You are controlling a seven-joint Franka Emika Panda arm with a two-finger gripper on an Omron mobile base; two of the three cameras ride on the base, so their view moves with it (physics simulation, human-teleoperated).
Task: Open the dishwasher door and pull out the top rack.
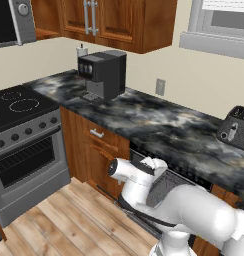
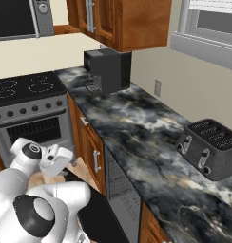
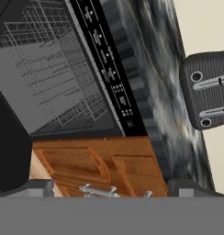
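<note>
Door's down: the dishwasher door (image 3: 10,137) hangs open as a black slab at nine o'clock in the hand view. Moving right, the top rack (image 3: 63,78) sits at eleven o'clock, its grey wires tucked inside the cavity under the control strip (image 3: 109,69), not yet drawn out. The tool is released, jaws spread, holding nothing. Past the dark marbled countertop (image 3: 150,69), the toaster (image 3: 208,92) sits at three o'clock. The rack pull remains.

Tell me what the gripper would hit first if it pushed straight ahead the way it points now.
Probably the dishwasher's black control strip or the top rack in the open cavity beside it; the hand view centres about there. Depth is unclear, so which comes first is uncertain. The dishwasher door hangs open at one side.
</note>
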